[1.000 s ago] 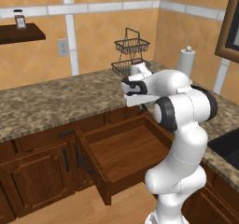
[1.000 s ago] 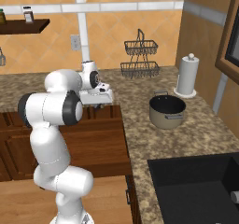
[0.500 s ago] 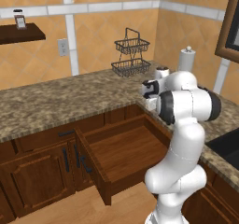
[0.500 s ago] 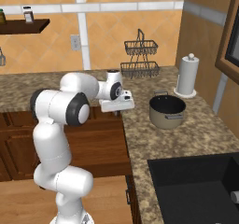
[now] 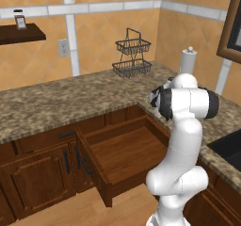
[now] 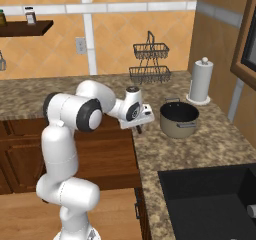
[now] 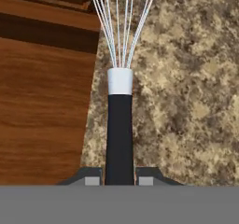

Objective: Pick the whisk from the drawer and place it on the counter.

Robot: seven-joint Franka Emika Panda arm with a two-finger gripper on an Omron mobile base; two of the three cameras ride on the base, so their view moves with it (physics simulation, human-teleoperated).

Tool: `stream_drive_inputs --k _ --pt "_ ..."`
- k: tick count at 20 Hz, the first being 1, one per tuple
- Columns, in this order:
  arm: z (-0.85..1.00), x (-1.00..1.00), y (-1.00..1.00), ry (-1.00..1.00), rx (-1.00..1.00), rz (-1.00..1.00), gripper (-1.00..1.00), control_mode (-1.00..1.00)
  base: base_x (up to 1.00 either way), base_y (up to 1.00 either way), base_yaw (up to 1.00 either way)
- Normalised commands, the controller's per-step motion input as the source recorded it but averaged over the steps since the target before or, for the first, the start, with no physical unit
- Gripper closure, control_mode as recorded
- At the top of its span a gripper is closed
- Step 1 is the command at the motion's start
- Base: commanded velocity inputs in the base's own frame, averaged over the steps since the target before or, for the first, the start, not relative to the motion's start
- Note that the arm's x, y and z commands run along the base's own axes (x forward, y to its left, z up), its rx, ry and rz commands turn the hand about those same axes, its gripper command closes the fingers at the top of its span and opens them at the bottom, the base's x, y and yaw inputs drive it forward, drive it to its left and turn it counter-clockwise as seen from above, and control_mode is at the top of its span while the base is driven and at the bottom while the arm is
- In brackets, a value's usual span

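Above the table (image 6: 210, 139) edge, beside the open drawer (image 5: 127, 154), the end effector (image 7: 119, 180) is closed on the whisk (image 7: 119, 125), clamping the black handle between both fingertips (image 7: 92, 180). Hand view: the handle runs up from the tips to a white collar, and the silver wires fan out above it. The whisk hangs over the line where the speckled stone meets the drawer's wood, wires mostly over the stone; whether it touches the surface cannot be told. Right base view: the end effector (image 6: 140, 125) sits at the table's inner corner, near a dark pot (image 6: 179, 119) on its right. A paper towel roll (image 6: 200, 80) and a wire basket (image 6: 150, 64) stand further back. Drawer bottom is bare wood.
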Motion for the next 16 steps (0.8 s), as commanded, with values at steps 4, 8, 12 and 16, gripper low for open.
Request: stream_drive_inputs --k 4,8,12,16 --pt "-0.57 0.37 -0.28 -0.07 0.0 -0.05 1.0 -1.0 0.0 0.0 0.0" --pt "-0.07 0.49 -0.4 0.0 0.0 -0.2 1.0 -1.0 0.0 0.0 0.0" --pt "0.01 0.38 -0.19 0.02 0.0 -0.18 1.0 -1.0 0.0 0.0 0.0" --pt "0.0 0.05 0.02 0.06 0.0 0.0 -1.0 -1.0 0.0 0.0 0.0"
